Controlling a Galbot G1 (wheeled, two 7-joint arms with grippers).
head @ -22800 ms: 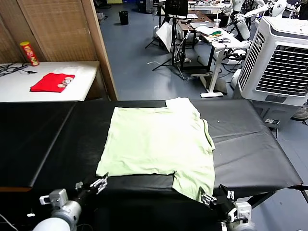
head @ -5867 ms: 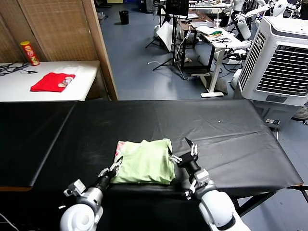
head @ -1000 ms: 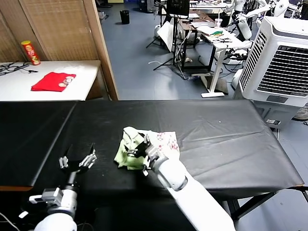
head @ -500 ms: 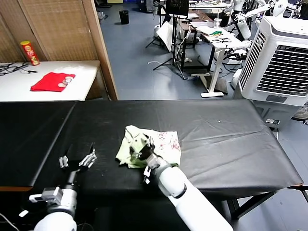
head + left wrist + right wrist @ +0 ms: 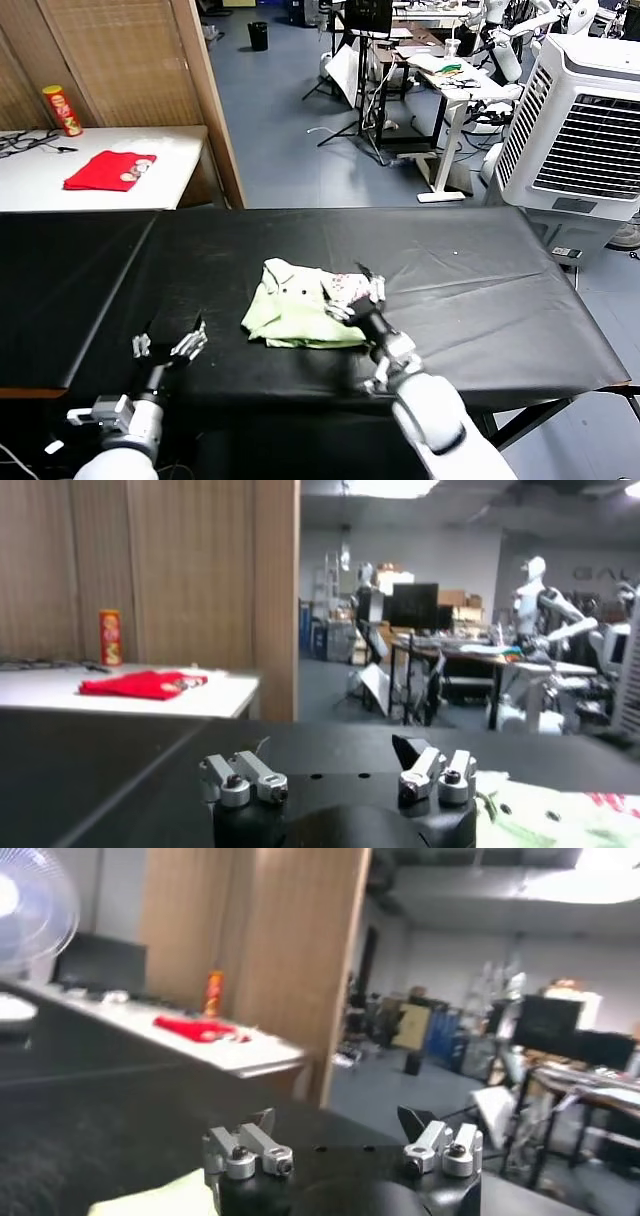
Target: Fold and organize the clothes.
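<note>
Head view shows the shirt (image 5: 300, 312) bunched mid-counter (image 5: 500, 300), thin, limp and light, best pinched at a doubled edge; right claw (image 5: 352, 291) spread wide just beside its floral patch, left claw (image 5: 168, 345) wide, well apart.

Pale green shirt (image 5: 293, 316), pink-red floral patch
</note>
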